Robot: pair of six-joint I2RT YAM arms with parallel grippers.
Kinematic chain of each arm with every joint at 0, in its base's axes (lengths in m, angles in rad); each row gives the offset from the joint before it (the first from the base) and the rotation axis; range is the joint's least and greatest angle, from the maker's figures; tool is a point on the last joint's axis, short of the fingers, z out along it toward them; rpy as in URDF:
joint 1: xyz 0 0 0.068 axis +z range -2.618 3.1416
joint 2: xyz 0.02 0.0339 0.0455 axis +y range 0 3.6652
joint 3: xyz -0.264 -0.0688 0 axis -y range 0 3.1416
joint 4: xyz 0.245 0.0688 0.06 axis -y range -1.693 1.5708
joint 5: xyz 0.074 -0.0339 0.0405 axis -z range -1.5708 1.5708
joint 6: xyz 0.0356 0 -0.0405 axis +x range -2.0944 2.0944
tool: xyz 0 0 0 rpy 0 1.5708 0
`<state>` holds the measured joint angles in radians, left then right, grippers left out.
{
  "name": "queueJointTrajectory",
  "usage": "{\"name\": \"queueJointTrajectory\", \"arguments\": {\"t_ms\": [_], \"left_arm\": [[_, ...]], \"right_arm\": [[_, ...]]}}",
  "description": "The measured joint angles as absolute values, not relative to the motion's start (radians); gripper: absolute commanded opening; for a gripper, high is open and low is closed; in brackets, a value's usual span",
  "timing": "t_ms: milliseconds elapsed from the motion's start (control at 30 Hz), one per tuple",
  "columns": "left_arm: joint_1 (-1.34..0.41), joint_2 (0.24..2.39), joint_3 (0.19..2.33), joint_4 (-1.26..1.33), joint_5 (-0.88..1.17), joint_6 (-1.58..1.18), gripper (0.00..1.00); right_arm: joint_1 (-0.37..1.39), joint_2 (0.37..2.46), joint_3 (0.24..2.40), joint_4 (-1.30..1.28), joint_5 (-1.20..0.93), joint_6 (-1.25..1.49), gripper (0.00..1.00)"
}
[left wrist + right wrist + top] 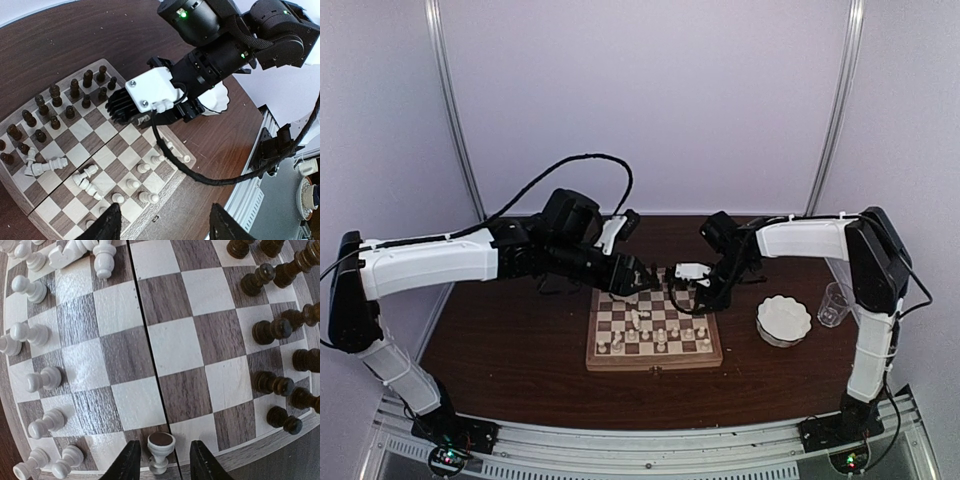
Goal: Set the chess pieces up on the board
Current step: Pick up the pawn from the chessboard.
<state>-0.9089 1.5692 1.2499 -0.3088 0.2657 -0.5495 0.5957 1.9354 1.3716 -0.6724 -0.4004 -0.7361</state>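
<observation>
We see the small turned chess pieces in two sets on the square wooden board [656,363], which has dark brown and cream squares and a thick light-brown border. The dark brown pieces [55,107] stand upright in two rows along the board's far side. The cream pieces [132,183] are less orderly. Several stand along the near rows and a few lie toppled toward mid-board.

One lone cream piece [161,441] lies tipped at the board's right edge by the centre fold, its dark felt base showing. It sits between the fingers of the right claw [164,452], which stand apart with a sliver of gap on either side, not pinching it. The left claw [166,210] hangs above the board, spread wide and empty.

The board lies about the middle of the dark brown wood-grain tabletop [520,345]. A white scalloped bowl [784,320] sits near the tabletop's right edge, with a clear plastic cup [835,303] just beside it. A metal rail [640,440] runs along the near edge. Pale lilac wall panels [650,100] with slim metal poles close in the space.
</observation>
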Motion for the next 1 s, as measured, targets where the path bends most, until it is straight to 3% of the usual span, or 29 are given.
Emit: {"name": "queueJointTrajectory", "arguments": {"t_ms": [400, 1000], "left_arm": [[-0.909, 1.548, 1.247, -0.315, 0.249, -0.549, 0.60], [-0.909, 1.542, 1.247, -0.315, 0.239, -0.548, 0.60]], "right_arm": [[0.643, 2.003, 1.493, -0.749, -0.333, -0.645, 0.35], [0.646, 2.009, 1.498, -0.810, -0.272, -0.577, 0.36]]}}
